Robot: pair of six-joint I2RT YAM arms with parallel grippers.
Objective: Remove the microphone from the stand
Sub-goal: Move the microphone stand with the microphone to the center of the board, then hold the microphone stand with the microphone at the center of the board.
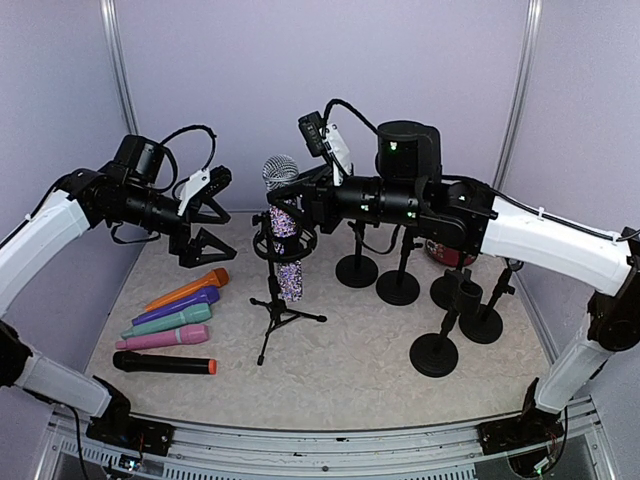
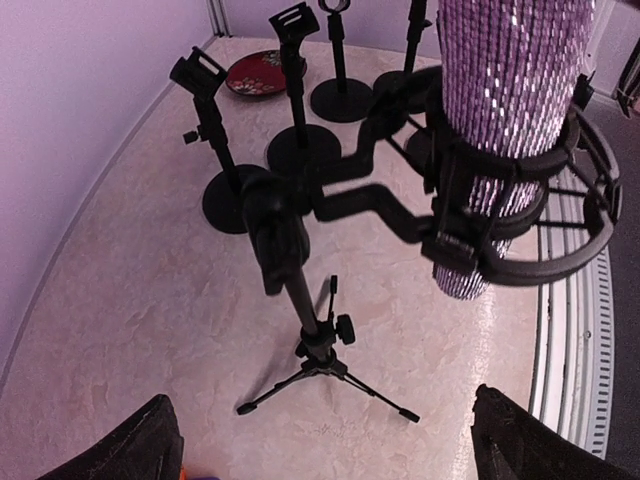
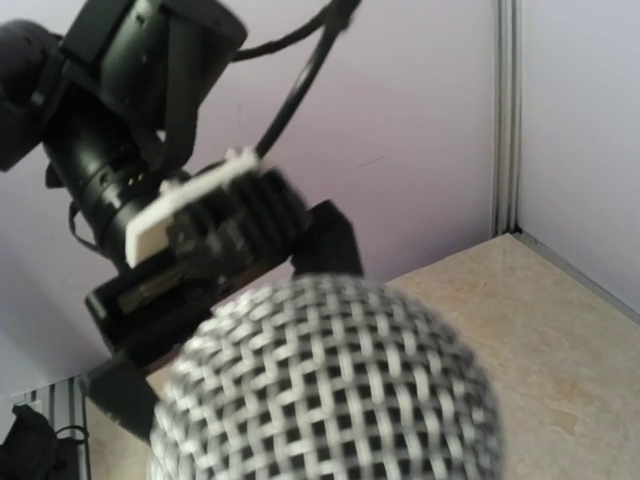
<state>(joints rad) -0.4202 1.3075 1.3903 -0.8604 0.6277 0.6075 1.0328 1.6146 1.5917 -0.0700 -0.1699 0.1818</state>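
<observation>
As the microphone (image 1: 284, 222) stands upright in the shock mount (image 2: 520, 235) of the tripod stand (image 1: 275, 305), near the middle of the table (image 1: 350, 375), its long axis is vertical. Most likely it must therefore go straight up out of the ring.

The right gripper (image 1: 288, 192) is the nearer one. It reaches in from the right side, and its fingers seem to be closed around the neck, just under the mesh head (image 3: 330, 390). This grip is judged from the top view only, because in the right wrist view the head fills the lower part and hides the fingers completely.

The left gripper (image 1: 213, 214) hangs to the left of the microphone, apart from it, with the jaws wide and nothing between them. It faces the sparkling body and the mount, and perhaps it could steady the stand during the pull.

The lower end of the microphone passes below the ring. How firmly the mount clamps the body cannot be seen.
</observation>
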